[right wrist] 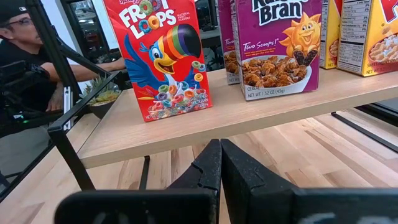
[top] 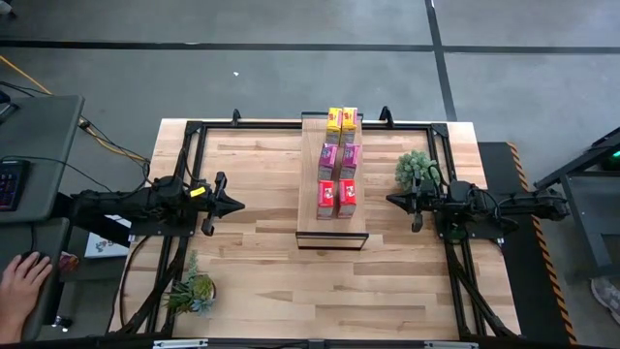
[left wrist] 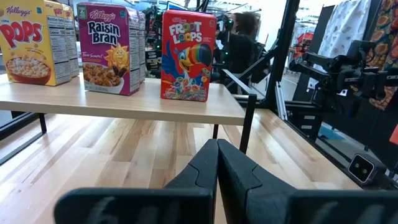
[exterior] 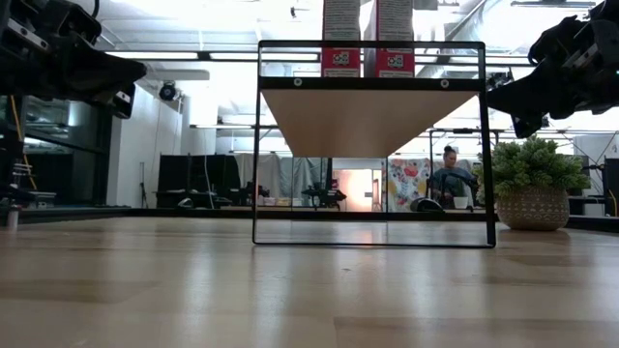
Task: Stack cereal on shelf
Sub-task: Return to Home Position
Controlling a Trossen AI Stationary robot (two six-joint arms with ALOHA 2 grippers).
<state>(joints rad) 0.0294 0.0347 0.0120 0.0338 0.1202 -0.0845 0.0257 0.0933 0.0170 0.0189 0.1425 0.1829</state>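
Cereal boxes (top: 330, 158), six small cardboard ones, all stand upright on top of the long light-wood shelf (top: 330, 229) with its thin black frame. They run in two rows side by side along the plank. The two yellow boxes (top: 341, 120) stand at the shelf's far end and the two magenta-purple boxes (top: 349, 157) at its middle. The two red boxes (top: 337, 197) come next in line, with a bare stretch of plank between them and the shelf's near end. Whether the boxes of each pair touch, I cannot tell.

My left gripper (top: 237, 204) hangs off the shelf's left side, well apart from it, in line with the red boxes and pointing toward them. Its two dark fingers (left wrist: 199, 168) are pressed flat together and hold nothing. My right gripper (top: 390, 200) hangs off the shelf's right side, also apart from it and facing the red boxes. Its fingers (right wrist: 242, 174) are likewise closed on each other and empty. In the low view both of my grippers sit at about the height of the shelf's plank, above the wooden tabletop (top: 252, 242).

A green potted plant (top: 415, 167) stands just beside the shelf's right side, near my right gripper. A second green plant (top: 194, 291) lies well off the shelf's near left corner. A person's hand (top: 21, 276) rests far to the shelf's left, beyond the tabletop.
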